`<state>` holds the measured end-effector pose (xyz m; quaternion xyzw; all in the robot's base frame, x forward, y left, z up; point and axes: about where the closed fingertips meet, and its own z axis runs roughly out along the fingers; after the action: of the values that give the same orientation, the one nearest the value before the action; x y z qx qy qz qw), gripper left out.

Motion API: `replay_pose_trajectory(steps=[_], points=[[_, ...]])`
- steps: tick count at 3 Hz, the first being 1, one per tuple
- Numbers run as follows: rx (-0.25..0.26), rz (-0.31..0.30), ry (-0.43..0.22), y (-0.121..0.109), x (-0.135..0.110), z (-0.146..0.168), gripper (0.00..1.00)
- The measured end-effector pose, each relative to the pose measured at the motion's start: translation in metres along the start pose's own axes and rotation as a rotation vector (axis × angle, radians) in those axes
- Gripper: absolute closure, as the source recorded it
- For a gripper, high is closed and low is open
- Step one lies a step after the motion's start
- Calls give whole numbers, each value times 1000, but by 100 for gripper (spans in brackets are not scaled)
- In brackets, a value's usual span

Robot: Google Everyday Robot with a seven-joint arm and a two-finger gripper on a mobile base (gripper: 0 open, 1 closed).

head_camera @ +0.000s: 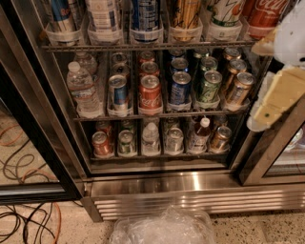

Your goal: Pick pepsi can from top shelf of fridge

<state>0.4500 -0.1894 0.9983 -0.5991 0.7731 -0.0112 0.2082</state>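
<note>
The fridge [157, 183] fills the view, seen from in front and above. Its top shelf [190, 45] is a wire rack with clear tray cups holding tall cans. The pepsi can [145, 16], tall and deep blue, stands in the middle cup with its top cut off by the frame's edge. A can banded blue, white and red [62, 14] stands to its left, and gold, green and red tall cans stand to its right. My gripper [276, 95], white and cream, hangs at the right edge, in front of the fridge's right side, apart from the pepsi can and lower than it.
The middle rack holds short cans, among them a red one [150, 93] and a blue one [180, 88], and a water bottle [82, 88]. The bottom rack holds more cans and bottles. Cables [24, 190] lie on the floor at left. A clear plastic bag [164, 226] lies below the louvred base.
</note>
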Motion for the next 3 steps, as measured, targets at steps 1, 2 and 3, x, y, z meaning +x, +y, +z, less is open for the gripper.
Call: replay_pose_trajectory(steps=[1, 2, 3], points=[[50, 33, -168, 3, -40, -22, 0], [51, 33, -198, 4, -49, -25, 0], [51, 32, -197, 4, -49, -25, 0]])
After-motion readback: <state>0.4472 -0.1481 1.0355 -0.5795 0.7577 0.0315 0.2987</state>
